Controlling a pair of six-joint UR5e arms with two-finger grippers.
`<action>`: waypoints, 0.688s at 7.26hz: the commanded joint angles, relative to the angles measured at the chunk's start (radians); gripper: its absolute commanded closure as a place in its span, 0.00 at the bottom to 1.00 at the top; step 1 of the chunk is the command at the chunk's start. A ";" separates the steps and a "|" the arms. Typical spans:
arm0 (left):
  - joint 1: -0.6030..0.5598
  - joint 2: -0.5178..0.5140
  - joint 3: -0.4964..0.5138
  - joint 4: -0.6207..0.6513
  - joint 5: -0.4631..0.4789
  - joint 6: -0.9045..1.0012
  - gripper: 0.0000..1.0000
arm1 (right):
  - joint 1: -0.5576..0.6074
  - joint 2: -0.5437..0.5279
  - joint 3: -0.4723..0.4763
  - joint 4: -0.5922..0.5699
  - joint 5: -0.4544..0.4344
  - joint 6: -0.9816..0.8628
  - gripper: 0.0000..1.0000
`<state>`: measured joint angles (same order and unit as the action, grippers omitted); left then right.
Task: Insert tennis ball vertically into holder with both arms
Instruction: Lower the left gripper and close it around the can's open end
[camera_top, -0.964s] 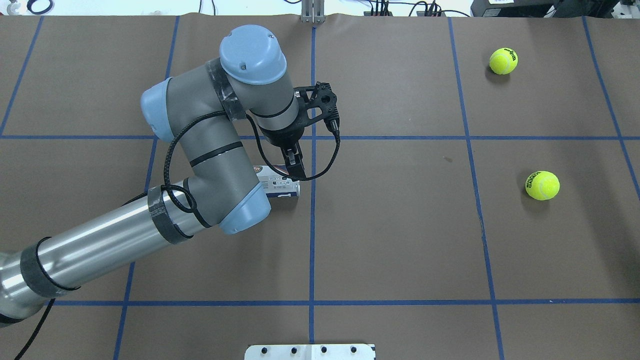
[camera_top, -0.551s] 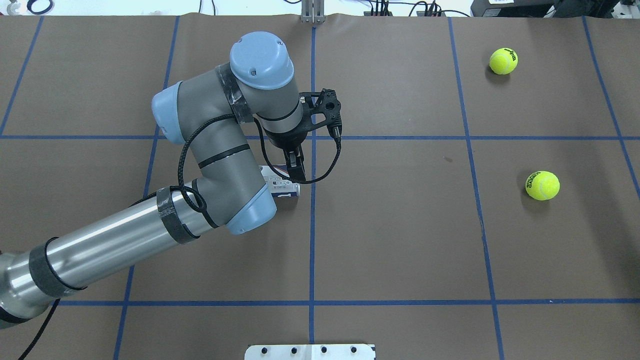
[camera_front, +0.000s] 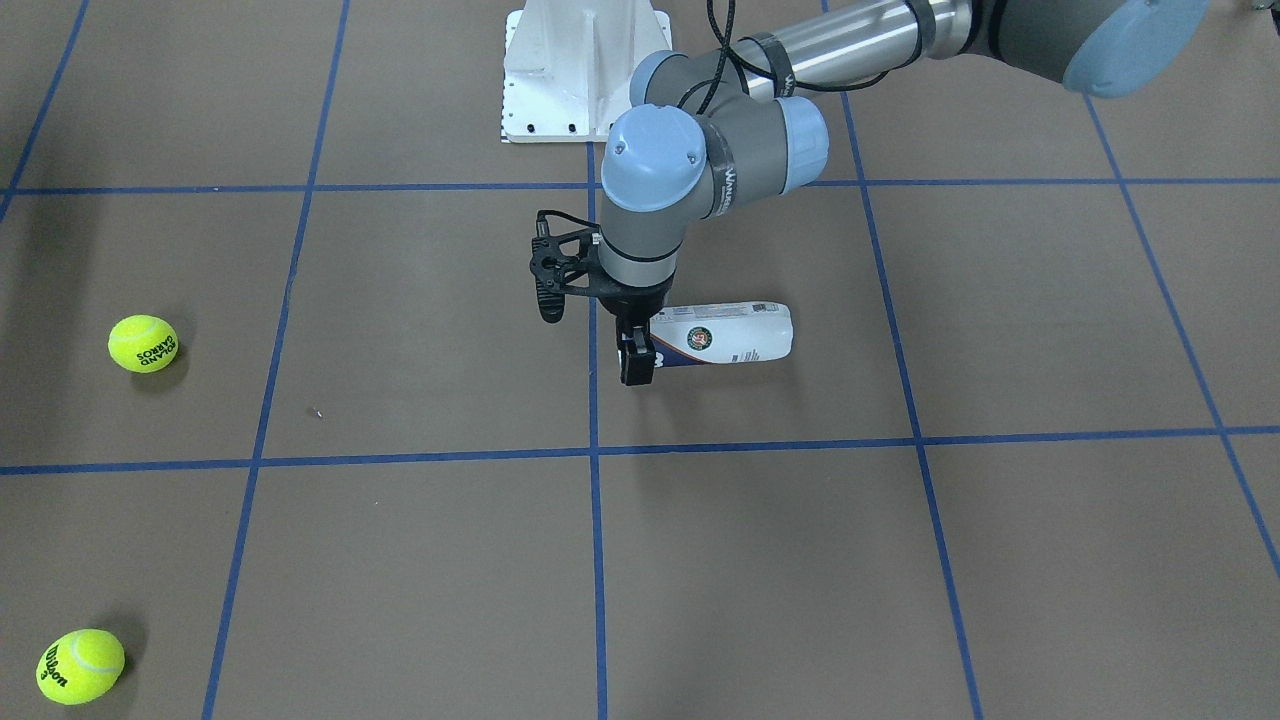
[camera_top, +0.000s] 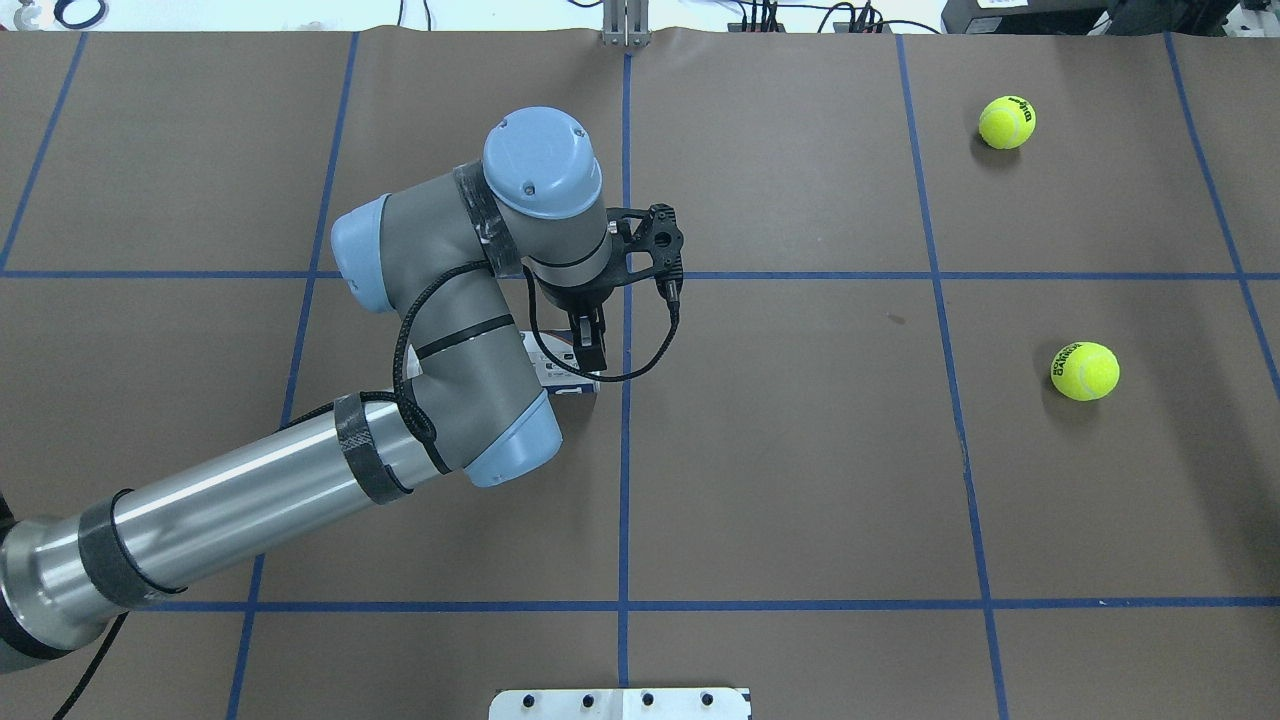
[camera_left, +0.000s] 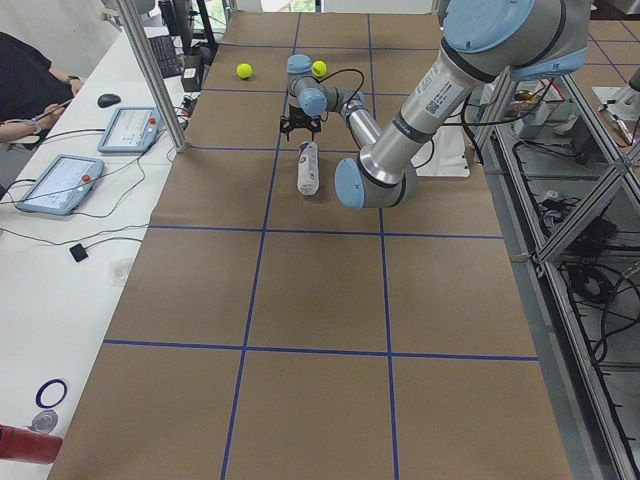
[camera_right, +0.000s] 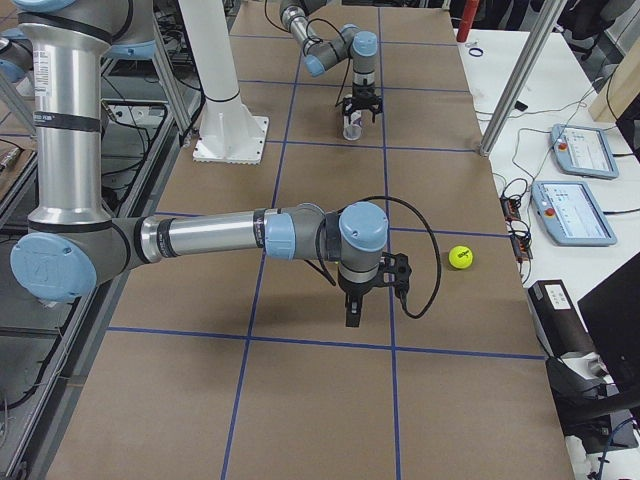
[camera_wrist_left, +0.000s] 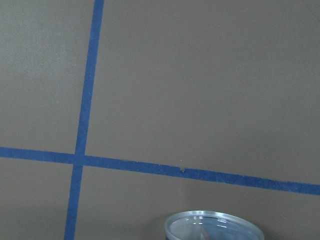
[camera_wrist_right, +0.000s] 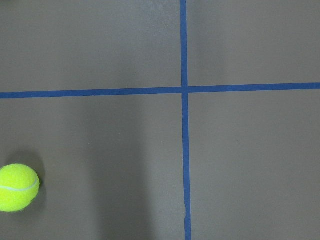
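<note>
The holder (camera_front: 735, 335), a clear can with a white and navy label, lies on its side on the brown table; it also shows in the overhead view (camera_top: 568, 378) and in the exterior left view (camera_left: 308, 168). My left gripper (camera_front: 637, 372) points straight down at the can's end nearest the table's centre line, with its fingers spread, open and empty (camera_top: 592, 356). The can's round rim (camera_wrist_left: 215, 226) shows at the bottom of the left wrist view. My right gripper (camera_right: 352, 312) hangs over the table near a tennis ball (camera_right: 460, 257); I cannot tell whether it is open or shut.
Two yellow tennis balls lie on the table's right side, one far (camera_top: 1007, 122) and one nearer (camera_top: 1085, 371); they also show in the front-facing view (camera_front: 143, 343) (camera_front: 80, 666). One ball (camera_wrist_right: 17, 187) is at the right wrist view's lower left. The white pedestal base (camera_front: 580, 70) stands at the robot's edge.
The left arm's wrist and elbow have shifted right and toward the robot, and the gripper has moved down closer to the can's end. The can and the balls have not moved.
</note>
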<state>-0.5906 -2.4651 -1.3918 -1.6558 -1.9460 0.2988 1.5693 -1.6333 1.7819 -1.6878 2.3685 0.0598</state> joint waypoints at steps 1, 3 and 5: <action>0.009 0.001 0.010 -0.004 0.005 0.000 0.00 | 0.000 -0.008 0.005 0.000 0.000 0.000 0.01; 0.017 0.005 0.010 -0.004 0.005 0.000 0.00 | 0.000 -0.010 0.005 0.000 0.000 0.000 0.01; 0.026 0.005 0.017 -0.004 0.005 -0.001 0.00 | 0.000 -0.011 0.002 -0.001 0.000 0.000 0.01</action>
<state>-0.5690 -2.4609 -1.3778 -1.6598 -1.9405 0.2982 1.5693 -1.6431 1.7852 -1.6885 2.3685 0.0598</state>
